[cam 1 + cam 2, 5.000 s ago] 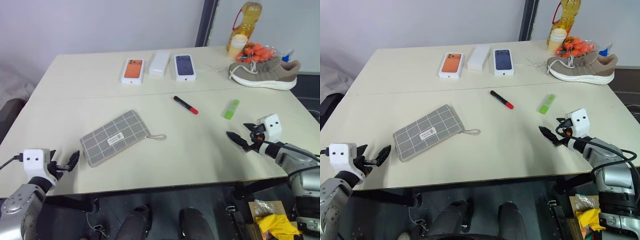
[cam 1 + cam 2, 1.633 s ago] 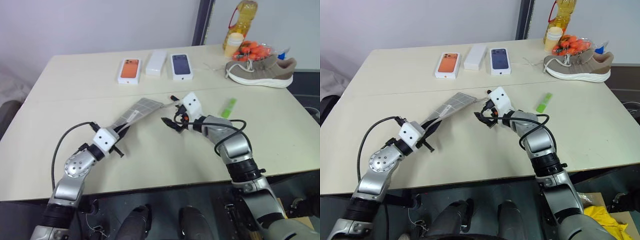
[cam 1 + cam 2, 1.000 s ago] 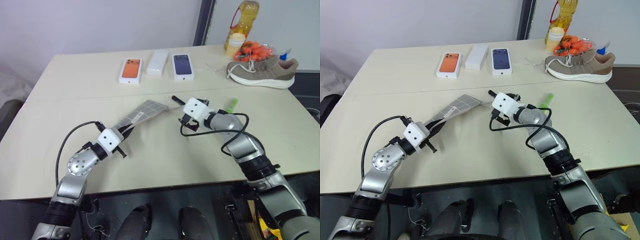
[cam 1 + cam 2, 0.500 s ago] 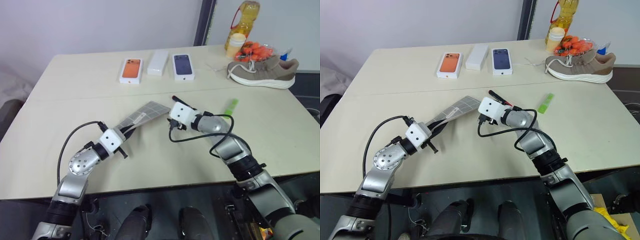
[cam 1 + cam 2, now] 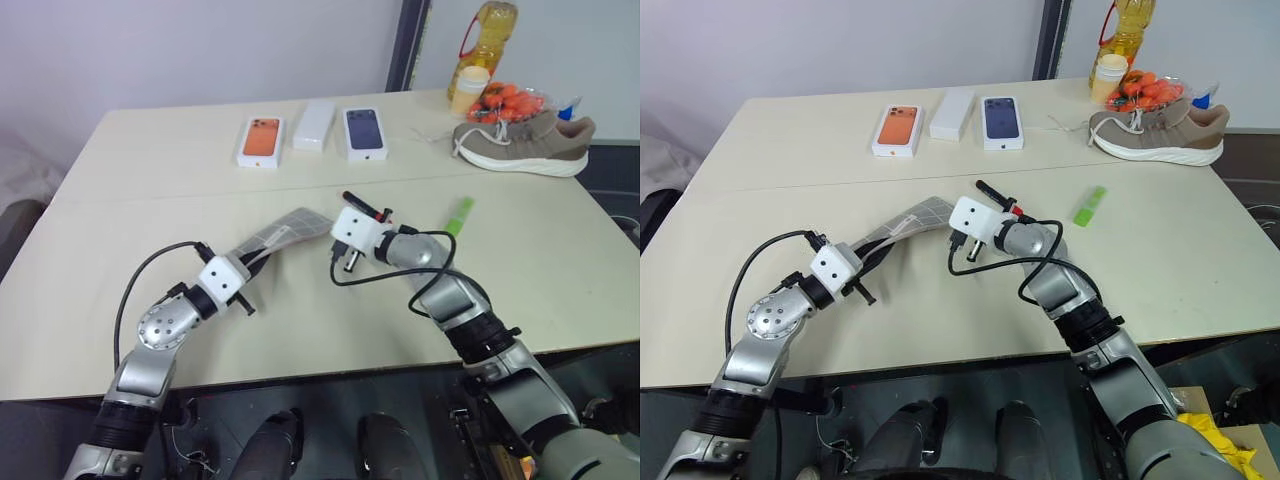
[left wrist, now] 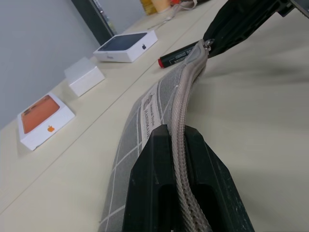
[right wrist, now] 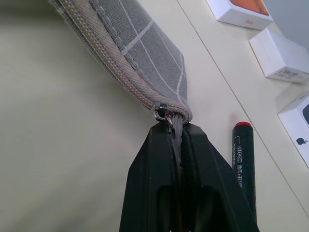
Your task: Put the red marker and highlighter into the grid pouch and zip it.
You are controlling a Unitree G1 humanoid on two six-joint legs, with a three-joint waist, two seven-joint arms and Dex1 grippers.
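Left gripper (image 6: 179, 145): two black fingers clamped together on the zipper edge of the grid pouch, near its closer end. This anchors the pouch so the zipper has something to pull against.
Grid pouch (image 5: 268, 236): flat grey fabric pouch with white grid lines and a small white label, held raised off the table between the two grippers, zipper edge uppermost. Being stretched between both grips keeps the zipper track straight.
Right gripper (image 7: 177, 140): black fingers pinched shut on the pull tab at the far corner of the pouch, just behind the small metal slider (image 7: 161, 110). Judged purpose: to draw the slider along the track and open the pouch.
Table (image 5: 150, 160): pale beige top; it carries all items.
Red marker (image 7: 243, 154): slim black barrel with red cap end, lying on the table just beyond the right gripper, not yet in the pouch.
Highlighter (image 5: 460, 212): short lime-green body, lying on the table further to the right, well apart from the pouch.
Phone boxes (image 5: 314, 131): orange, white and dark boxes in a row at the far side, not involved.
Shoe (image 5: 523, 142): beige trainer at the far right corner, not involved.
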